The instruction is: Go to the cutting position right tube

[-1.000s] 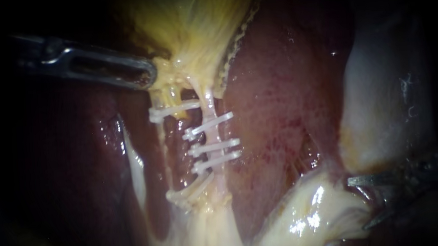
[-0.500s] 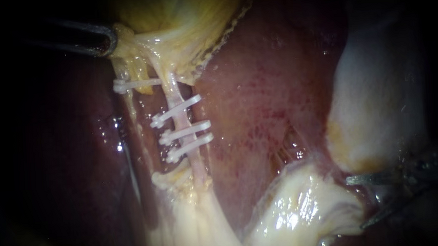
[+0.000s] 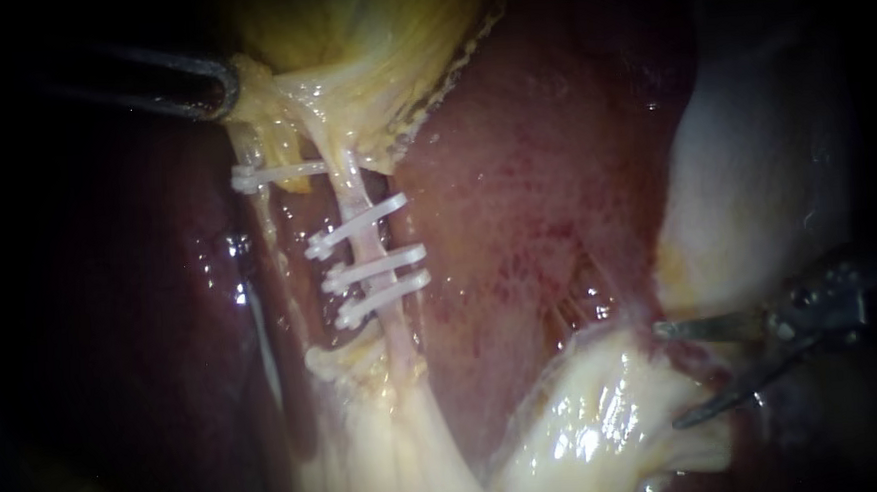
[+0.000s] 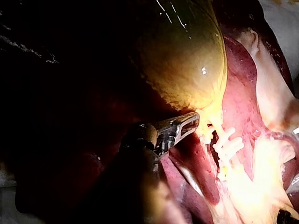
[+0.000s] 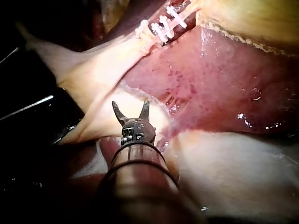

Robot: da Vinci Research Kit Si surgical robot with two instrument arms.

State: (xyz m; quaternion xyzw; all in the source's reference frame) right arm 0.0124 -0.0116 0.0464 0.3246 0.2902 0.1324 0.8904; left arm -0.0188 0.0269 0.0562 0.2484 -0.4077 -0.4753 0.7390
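The right tube runs down from the yellow gallbladder and carries three white clips. The thinner left tube beside it bears one clip near its upper end. My left instrument is shut on the gallbladder's neck and holds it taut; the left wrist view shows its jaws closed on that yellow tissue. My right instrument hovers over pale fat at the lower right, jaws open and empty, far from the clips. The right wrist view shows its jaws spread, the clips well ahead.
The red liver lies between the tubes and my right instrument. Glossy pale fat bulges below, and a whitish tissue wall rises at the right. Dark liver fills the left side.
My left instrument drew the gallbladder neck and the clipped tubes leftward. My right instrument then advanced leftward over the pale fat, its jaws still open.
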